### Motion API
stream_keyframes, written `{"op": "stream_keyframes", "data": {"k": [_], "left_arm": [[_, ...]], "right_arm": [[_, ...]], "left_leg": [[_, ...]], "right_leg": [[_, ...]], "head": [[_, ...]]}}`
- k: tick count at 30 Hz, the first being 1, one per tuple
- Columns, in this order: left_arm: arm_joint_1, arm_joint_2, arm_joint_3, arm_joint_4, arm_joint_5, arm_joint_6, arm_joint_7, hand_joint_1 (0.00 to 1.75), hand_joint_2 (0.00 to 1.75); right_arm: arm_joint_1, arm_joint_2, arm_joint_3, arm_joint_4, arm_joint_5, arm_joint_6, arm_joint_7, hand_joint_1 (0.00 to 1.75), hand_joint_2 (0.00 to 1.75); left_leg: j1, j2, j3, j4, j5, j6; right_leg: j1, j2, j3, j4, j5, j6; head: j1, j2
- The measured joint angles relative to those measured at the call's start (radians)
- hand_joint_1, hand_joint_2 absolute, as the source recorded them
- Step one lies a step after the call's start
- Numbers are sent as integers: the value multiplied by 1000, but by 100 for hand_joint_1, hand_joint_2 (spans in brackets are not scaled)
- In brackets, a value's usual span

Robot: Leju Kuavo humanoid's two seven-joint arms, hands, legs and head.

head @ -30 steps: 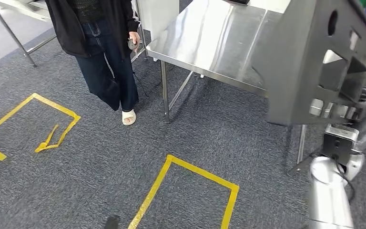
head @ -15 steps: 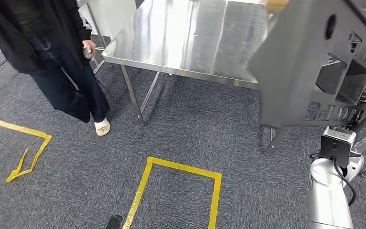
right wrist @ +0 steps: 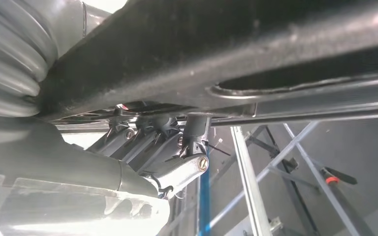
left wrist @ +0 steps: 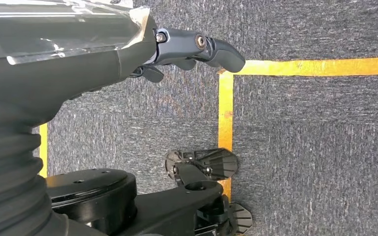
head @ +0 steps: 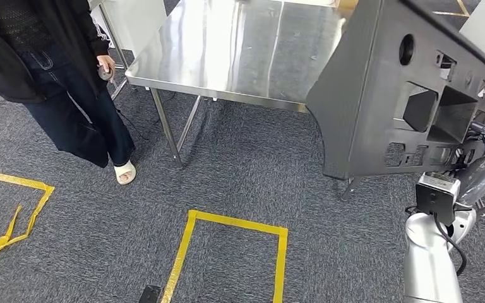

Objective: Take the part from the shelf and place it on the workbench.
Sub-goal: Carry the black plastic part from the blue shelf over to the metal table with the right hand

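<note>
- At the right of the head view, the part [head: 391, 95], a large dark grey panel with cut-outs, is carried upright off the floor, its upper edge reaching over the near corner of the desk [head: 240, 50]; it does not rest on the desk.
- Right robot hand [right wrist: 162, 152]: fingers curled up against the underside of the part, apparently bearing it from below. The contact is shadowed, so the grip is judged, not confirmed.
- Left robot hand [left wrist: 187, 49]: hangs over the carpet, fingers open, holding nothing.
- Judgement: the upright carry probably keeps the panel clear of the robot's body.
- Desk: steel top, bare where seen.
- Person [head: 57, 69] stands beside the desk's near left corner, a small object in hand.
- Yellow tape [head: 227, 252] marks a box on the carpet, probably a standing position.
</note>
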Motion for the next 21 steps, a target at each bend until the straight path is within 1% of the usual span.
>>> {"op": "stream_keyframes", "data": {"k": [1,2,3,5,6,7,8,9,10,11,12,13,14,16,17,18,19,20,21], "left_arm": [[-1,0,0,0,-1,0,0,0,175],[-2,-1,-1,0,-2,0,0,0,175],[-2,-1,-3,0,-3,0,0,0,175],[-3,-1,-6,0,-6,0,0,0,175],[-3,-1,-8,0,-7,-1,0,0,175],[-3,-1,-10,0,-8,-1,0,0,175],[-3,-1,-12,0,-8,-2,0,0,175],[-3,-1,-14,0,-9,-2,0,0,175],[-3,-1,-15,0,-9,-2,0,0,175],[-3,0,-16,0,-10,-3,0,0,175],[-4,0,-16,0,-10,-3,0,0,175],[-4,1,-17,0,-11,-3,1,0,175],[-4,1,-18,0,-12,-3,1,0,175],[-6,1,-20,0,-14,-3,2,0,175],[-7,1,-21,0,-16,-3,2,0,175],[-8,1,-23,0,-17,-3,2,0,175],[-8,1,-24,0,-17,-3,2,0,175],[-7,1,-24,0,-17,-3,2,0,175],[-6,1,-24,0,-17,-3,3,0,175]], "right_arm": [[0,0,0,-2,2,0,0,155,175],[-1,-1,-1,-4,5,0,-1,155,175],[-1,-1,-1,-5,7,-1,-1,155,175],[3,0,-4,-5,11,-1,-1,155,175],[8,0,-5,-5,13,-1,-1,155,175],[13,0,-7,-5,15,-1,-1,155,175],[17,0,-9,-6,15,-1,-2,155,175],[18,0,-12,-7,16,-1,-2,155,175],[19,0,-13,-9,17,-1,-2,155,175],[20,1,-15,-11,17,-1,-3,155,175],[21,1,-15,-14,18,-1,-4,155,175],[23,2,-16,-15,18,-1,-4,155,175],[26,3,-17,-17,18,-1,-5,155,175],[30,3,-20,-23,18,-1,-5,155,175],[30,3,-22,-26,18,-2,-6,155,175],[31,4,-23,-30,19,-2,-6,155,175],[31,4,-23,-32,19,-2,-7,155,175],[33,5,-24,-33,20,-2,-8,155,175],[35,6,-24,-33,20,-2,-8,155,175]], "left_leg": [[3,1,6,-8,3,8],[8,3,12,-16,7,14],[10,5,17,-20,10,17],[11,7,19,-21,8,19],[11,7,19,-20,6,18],[12,7,21,-20,4,16],[14,6,24,-19,1,12],[16,6,28,-18,-4,7],[17,6,33,-17,-10,1],[17,6,36,-15,-16,-7],[15,6,39,-14,-21,-14],[14,6,40,-13,-25,-20],[13,7,42,-14,-28,-25],[17,7,45,-10,-39,-34],[19,7,36,12,-51,-38],[21,7,14,58,-69,-42],[21,7,-17,117,-89,-44],[21,6,-65,195,-112,-45],[21,6,-112,259,-124,-45]], "right_leg": [[-1,-2,-4,6,-4,5],[0,-5,-16,29,-15,6],[-2,-7,-39,75,-34,4],[-3,-9,-106,208,-81,3],[-5,-10,-135,259,-95,7],[-7,-10,-146,276,-94,13],[-11,-12,-135,249,-77,23],[-15,-15,-104,186,-49,35],[-19,-21,-68,114,-24,44],[-20,-24,-36,52,-6,48],[-19,-25,-15,16,2,43],[-16,-23,-8,6,0,34],[-12,-19,-6,6,-4,23],[-15,-16,1,9,-12,3],[-16,-15,8,9,-18,-7],[-18,-14,17,8,-23,-16],[-16,-14,24,8,-28,-23],[-13,-13,31,8,-34,-31],[-9,-12,37,8,-39,-36]], "head": [[1,0],[3,0],[5,0],[8,0],[9,0],[9,0],[9,0],[9,0],[10,0],[12,0],[12,0],[12,0],[11,0],[8,0],[6,0],[4,0],[2,0],[0,0],[0,0]]}}
